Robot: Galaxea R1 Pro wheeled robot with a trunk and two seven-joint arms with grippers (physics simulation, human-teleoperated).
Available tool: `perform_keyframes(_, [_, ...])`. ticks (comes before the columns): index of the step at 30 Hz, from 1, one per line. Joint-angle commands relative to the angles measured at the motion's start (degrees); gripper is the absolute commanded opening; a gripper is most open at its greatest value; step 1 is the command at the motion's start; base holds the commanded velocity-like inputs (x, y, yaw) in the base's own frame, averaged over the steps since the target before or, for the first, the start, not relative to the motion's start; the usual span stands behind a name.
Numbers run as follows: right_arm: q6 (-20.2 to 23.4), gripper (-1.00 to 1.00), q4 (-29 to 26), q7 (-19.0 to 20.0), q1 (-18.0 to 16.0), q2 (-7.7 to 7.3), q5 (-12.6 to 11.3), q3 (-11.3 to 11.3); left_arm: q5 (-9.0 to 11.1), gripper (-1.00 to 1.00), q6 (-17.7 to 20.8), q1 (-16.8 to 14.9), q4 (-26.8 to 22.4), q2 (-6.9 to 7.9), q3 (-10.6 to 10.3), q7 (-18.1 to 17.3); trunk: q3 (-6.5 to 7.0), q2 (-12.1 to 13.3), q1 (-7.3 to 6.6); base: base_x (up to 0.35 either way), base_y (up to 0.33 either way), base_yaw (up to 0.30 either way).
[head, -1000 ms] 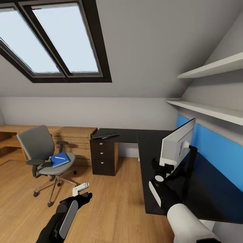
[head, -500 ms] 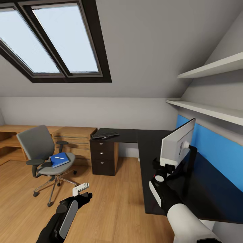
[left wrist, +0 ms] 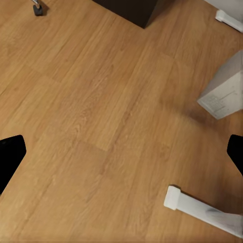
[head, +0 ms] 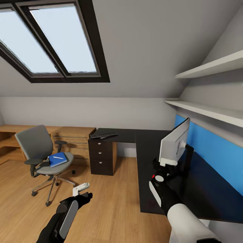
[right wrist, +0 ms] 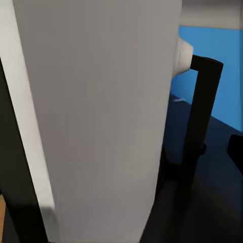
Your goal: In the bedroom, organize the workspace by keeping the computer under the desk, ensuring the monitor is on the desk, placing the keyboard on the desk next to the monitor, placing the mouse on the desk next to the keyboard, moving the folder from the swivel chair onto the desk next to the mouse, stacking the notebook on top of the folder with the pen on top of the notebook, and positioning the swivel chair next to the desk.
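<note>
1. Right gripper (head: 167, 164) up at the lower edge of the monitor (head: 173, 142), open beside the white back panel; one fingertip in view, spread wide.
2. Monitor standing on the desk (head: 148, 141), over the near leg of the L, screen turned away from the blue wall panel (head: 216, 152), white back facing the wall.
3. Right wrist view swamped by that white back (right wrist: 101, 116), black neck (right wrist: 200, 116) rising just beside it.
4. Key relation: monitor directly ahead of the right arm and touching it, wide axis running away along the desk; left arm well apart from it.
5. Left gripper (head: 81, 189) hanging over bare wooden floor (head: 111, 202), fingers spread, nothing between them.
6. Left wrist view looking straight down at floorboards, corner of the computer (left wrist: 223, 93) off to one side.
7. Swivel chair (head: 42, 158) well apart from the desk, folder (head: 57, 159) on the seat, pen (head: 58, 157) lying across the top.
8. Keyboard (head: 104, 135) on the far corner of the desk.
9. Judgement: monitor placement in hand; most of the tidying not yet done.
</note>
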Motion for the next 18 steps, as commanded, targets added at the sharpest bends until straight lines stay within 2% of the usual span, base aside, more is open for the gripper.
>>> perform_keyframes(1, [0.0, 1.00, 0.1, -0.3, -0.1, -0.01, 0.2, 0.1, 0.6, 1.00, 0.2, 0.0, -0.1, -0.05, 0.1, 0.4, -0.09, -0.1, 0.00, -0.024, -0.043, 0.000])
perform_keyframes(18, [0.0, 1.00, 0.4, -0.3, -0.1, 0.07, 0.2, 0.4, 0.6, 1.00, 0.2, 0.0, -0.1, -0.05, 0.1, 0.4, -0.09, -0.1, 0.00, -0.075, -0.125, 0.000])
